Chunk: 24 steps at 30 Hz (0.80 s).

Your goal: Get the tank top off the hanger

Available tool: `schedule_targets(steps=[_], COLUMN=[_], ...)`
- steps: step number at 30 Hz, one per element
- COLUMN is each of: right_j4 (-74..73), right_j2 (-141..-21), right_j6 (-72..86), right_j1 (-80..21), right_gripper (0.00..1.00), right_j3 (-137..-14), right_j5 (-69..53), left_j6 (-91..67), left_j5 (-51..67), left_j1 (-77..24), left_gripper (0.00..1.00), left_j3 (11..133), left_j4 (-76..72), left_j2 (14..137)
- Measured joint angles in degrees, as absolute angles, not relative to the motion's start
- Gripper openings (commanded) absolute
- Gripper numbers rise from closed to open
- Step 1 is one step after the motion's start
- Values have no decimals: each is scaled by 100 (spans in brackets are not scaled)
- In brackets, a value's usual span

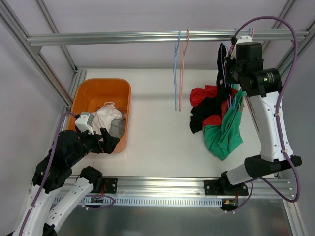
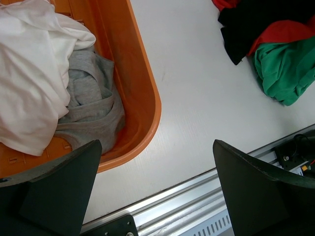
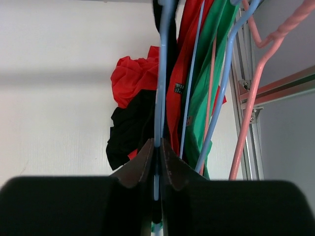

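Note:
My right gripper [image 1: 227, 63] is up at the rail's right end, shut on the wire of a light blue hanger [image 3: 158, 73]. A black tank top [image 3: 129, 129] hangs on that hanger and trails down onto the table [image 1: 201, 115]. Red [image 3: 130, 73] and green [image 3: 216, 29] tops hang just beside it on other hangers. My left gripper [image 1: 106, 140] is open and empty, well above the near right corner of the orange bin [image 1: 101, 88]; its open jaws [image 2: 156, 147] frame bare table and the front rail.
The orange bin [image 2: 142, 88] holds a white garment [image 2: 29, 73] and a grey one [image 2: 93, 98]. Two bare hangers, blue [image 1: 175, 73] and pink [image 1: 182, 73], hang mid-rail. A pink hanger [image 3: 256, 88] hangs right of the held one. The green top [image 1: 224, 135] lies heaped on the table.

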<state>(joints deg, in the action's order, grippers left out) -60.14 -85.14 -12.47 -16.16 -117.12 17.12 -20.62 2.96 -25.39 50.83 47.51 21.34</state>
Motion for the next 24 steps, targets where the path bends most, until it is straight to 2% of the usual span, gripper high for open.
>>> schedule_targets(steps=[1, 2, 9, 19, 24], right_j4=[-6012, -6007, -5435, -4842, -4703], right_j2=[-8519, -8517, -8049, -7548, -7122], right_j6=[-1205, -1175, -801, -670, -602], right_j1=[-1610, -1610, -1603, -1603, -1603], right_gripper=[1, 0, 0, 0, 0], right_j3=[-11710, -11710, -11174, -11021, -10339], right_j5=[1710, 1695, 1083, 355, -75], left_j6=[-2062, -2064, -2119, -2163, -2137], left_j5=[298, 298, 303, 336, 615], left_j1=[-2539, -2539, -2539, -2539, -2541], left_gripper=[99, 99, 99, 99, 99], left_j3=[5076, 5072, 5061, 5015, 5013], left_j4=[4742, 4735, 4724, 4694, 4654], left_j2=[2134, 2134, 2178, 2176, 2180])
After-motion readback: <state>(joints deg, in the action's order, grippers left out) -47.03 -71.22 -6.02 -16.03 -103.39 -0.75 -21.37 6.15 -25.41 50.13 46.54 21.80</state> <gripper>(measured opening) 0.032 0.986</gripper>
